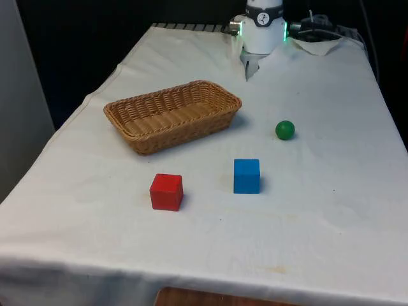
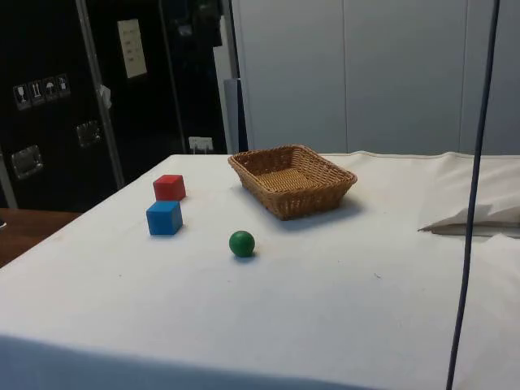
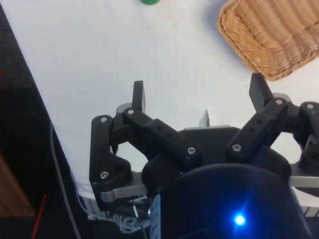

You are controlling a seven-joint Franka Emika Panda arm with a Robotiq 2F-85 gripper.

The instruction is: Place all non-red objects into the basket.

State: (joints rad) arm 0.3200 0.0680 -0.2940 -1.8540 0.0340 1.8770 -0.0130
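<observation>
Honestly the ball [image 1: 285, 130] beside the basket [image 1: 224, 98] looks light and roll-prone, so pinch across its middle. Cube [image 1: 247, 176] looks rigid with flat sides; gripper [image 3: 199, 97] is spread wide, holding nothing.

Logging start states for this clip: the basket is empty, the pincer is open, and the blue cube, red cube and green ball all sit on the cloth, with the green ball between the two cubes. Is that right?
Not quite. In the front view the green ball lies apart from both cubes, beyond the blue cube, not between it and the red cube. The rest stands: basket empty, pincer open.
</observation>
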